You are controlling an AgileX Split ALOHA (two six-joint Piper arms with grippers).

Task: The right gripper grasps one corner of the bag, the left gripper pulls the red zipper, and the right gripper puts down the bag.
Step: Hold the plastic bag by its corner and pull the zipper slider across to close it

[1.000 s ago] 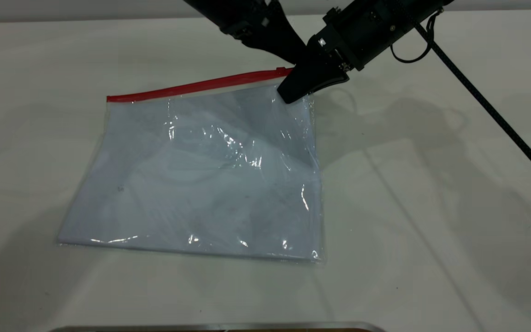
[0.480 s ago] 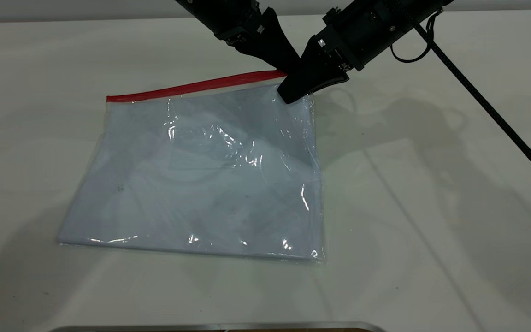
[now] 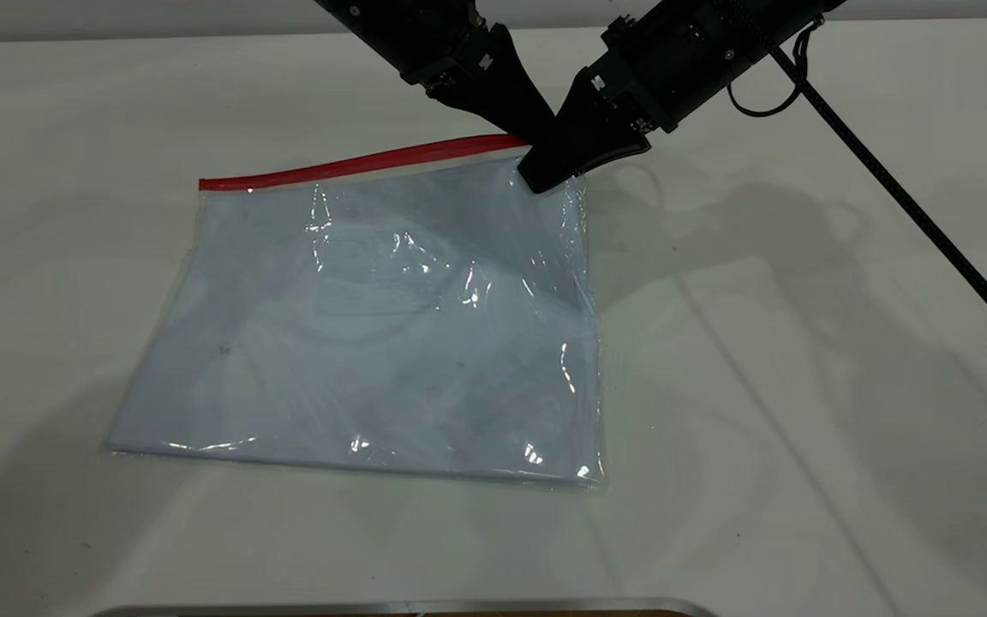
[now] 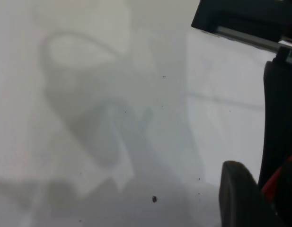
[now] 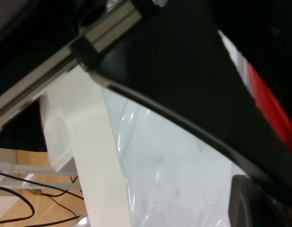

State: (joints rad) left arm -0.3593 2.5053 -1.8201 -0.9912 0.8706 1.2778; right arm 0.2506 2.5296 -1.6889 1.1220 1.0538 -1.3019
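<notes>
Tabletop (image 3: 802, 386) white, carrying everything. Bag (image 3: 373, 334) lies flat near the middle, a bit toward the left edge — clear crinkled plastic with white paper inside, glare streaks across it. Its near long edge runs parallel to the tabletop's near edge; its far long edge carries the red zipper (image 3: 356, 163), which slopes up toward the far-right corner of the bag.

Right gripper (image 3: 545, 176) comes in from the far right edge, boxy black body with a black cable (image 3: 913, 206) trailing off toward the right edge. Its tapered fingers are clamped on the corner (image 3: 564, 184) where the red strip meets the shiny short edge; that corner sits slightly raised, plastic puckered below it. Right wrist view shows a black finger (image 5: 193, 94) pressed across clear plastic with a red strip beside it.

Left gripper (image 3: 521, 128) comes in from the far edge, just left of the right one, the two nearly touching at the tips. Its pointed wedge fingers meet the right end of the red zipper, right beside the held corner. Left wrist view shows red between the two black fingers (image 4: 238, 198) — still closing on the zipper end as far as I can tell; the slider tab itself is hidden.

Metal strip (image 3: 408, 607) runs along the near edge of the exterior view.
</notes>
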